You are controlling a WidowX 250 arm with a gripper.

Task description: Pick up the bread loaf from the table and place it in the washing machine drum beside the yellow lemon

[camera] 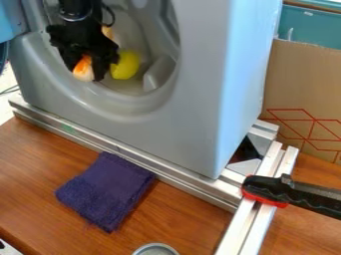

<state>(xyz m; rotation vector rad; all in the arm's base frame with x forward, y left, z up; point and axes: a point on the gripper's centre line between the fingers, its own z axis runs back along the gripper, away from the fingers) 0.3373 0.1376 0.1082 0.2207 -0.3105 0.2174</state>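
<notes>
Orange-and-white object (83, 68) pinched in the black tool (86, 73), beside a yellow object (126, 65), inside a grey hollow (130, 103).

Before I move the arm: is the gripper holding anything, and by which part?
Apparently the orange-and-white thing, pinched by its sides between the fingers of the gripper, pale end lowest.

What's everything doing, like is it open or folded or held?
Black gripper: closed on the orange and white thing
Orange and white thing: held, inside the round opening
Yellow thing: not held, inside too
Round opening: uncovered
Purple cloth: folded, lying on the table
Red and black tool: across the metal rails
</notes>
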